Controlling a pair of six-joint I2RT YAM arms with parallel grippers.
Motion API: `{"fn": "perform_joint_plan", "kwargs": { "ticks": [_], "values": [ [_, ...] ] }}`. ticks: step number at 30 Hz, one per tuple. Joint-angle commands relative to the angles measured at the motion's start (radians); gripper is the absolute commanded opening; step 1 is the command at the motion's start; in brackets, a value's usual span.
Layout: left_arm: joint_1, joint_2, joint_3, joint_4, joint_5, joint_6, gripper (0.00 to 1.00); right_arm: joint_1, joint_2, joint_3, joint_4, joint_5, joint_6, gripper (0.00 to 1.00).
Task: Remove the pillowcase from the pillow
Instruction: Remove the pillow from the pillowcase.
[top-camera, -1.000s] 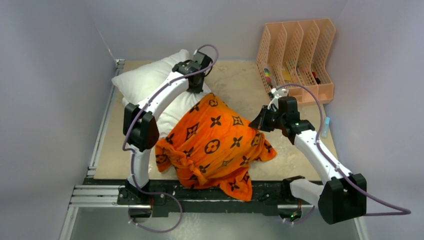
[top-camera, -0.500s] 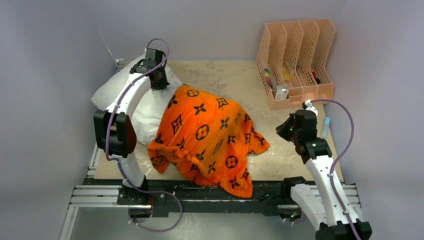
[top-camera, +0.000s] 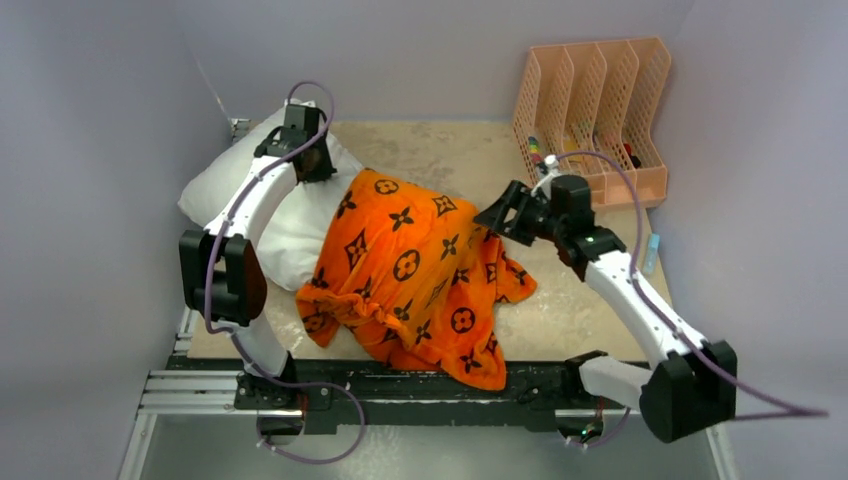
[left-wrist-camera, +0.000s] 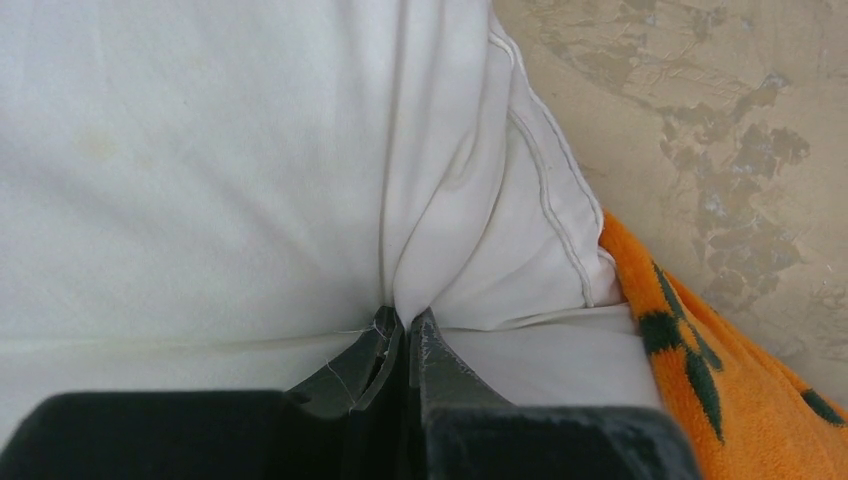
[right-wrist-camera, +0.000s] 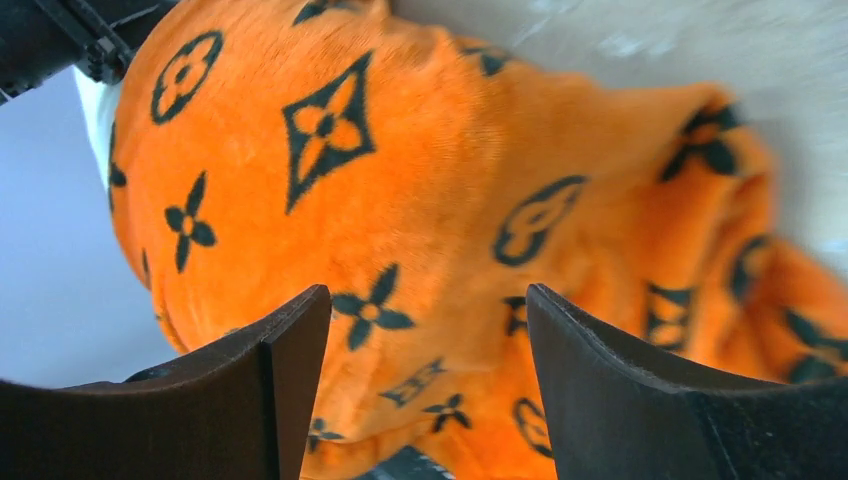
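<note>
Half the pillow (top-camera: 245, 195) lies bare at the tabletop's (top-camera: 450, 150) far left; the pillowcase (top-camera: 410, 270) covers the rest. My left end effector (left-wrist-camera: 400, 340) pinches the pillow's white fabric, anchoring it; my right end effector (right-wrist-camera: 428, 310) gapes just beside the orange cloth. Next, I judge: clamp that cloth and pull away.

Plain pale grey-lilac walls (top-camera: 100, 200) are seen on three sides; a mottled beige tabletop (top-camera: 450, 160) is enclosed by them; a peach perforated file rack (top-camera: 600, 110) is stood at the far right corner; an aluminium rail (top-camera: 190, 390) is fitted along the near edge; lighting is even.
</note>
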Motion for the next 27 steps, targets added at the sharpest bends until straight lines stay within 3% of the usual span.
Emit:
{"fn": "perform_joint_plan", "kwargs": {
  "ticks": [1, 4, 6, 9, 11, 13, 16, 21, 24, 25, 27],
  "values": [
    [0.009, -0.014, -0.050, -0.140, -0.009, 0.006, 0.00, 0.124, 0.131, -0.014, 0.269, -0.031, 0.259, 0.73],
    [0.009, -0.020, -0.060, -0.137, -0.012, 0.002, 0.00, 0.194, 0.254, 0.028, 0.339, -0.057, 0.270, 0.72],
    [0.009, -0.023, -0.064, -0.133, -0.012, -0.002, 0.00, 0.207, 0.316, 0.078, 0.233, -0.013, 0.242, 0.57],
    [0.010, -0.031, -0.072, -0.126, -0.031, -0.013, 0.00, 0.196, 0.240, 0.000, 0.096, 0.264, 0.293, 0.43],
    [0.012, -0.037, -0.076, -0.120, -0.058, -0.025, 0.00, 0.118, 0.113, -0.163, 0.159, 0.409, 0.296, 0.00],
    [0.014, -0.037, -0.083, -0.102, -0.086, -0.031, 0.00, -0.008, 0.022, -0.240, 0.203, 0.332, 0.243, 0.00],
    [0.021, -0.011, -0.087, -0.096, -0.117, -0.033, 0.00, -0.168, -0.063, -0.223, 0.045, 0.228, 0.130, 0.00],
    [0.042, -0.029, -0.121, -0.058, -0.100, -0.037, 0.00, -0.235, -0.195, -0.169, -0.113, 0.280, -0.018, 0.00],
    [0.043, -0.035, -0.112, -0.057, -0.041, -0.029, 0.00, -0.225, -0.114, -0.063, -0.065, 0.014, -0.093, 0.00],
    [0.043, -0.039, -0.108, -0.058, -0.028, -0.026, 0.00, -0.189, -0.082, -0.045, -0.004, -0.093, -0.070, 0.09],
    [0.043, -0.045, -0.110, -0.065, -0.022, -0.024, 0.00, -0.031, -0.015, 0.050, 0.009, -0.052, -0.074, 0.37]
  ]
}}
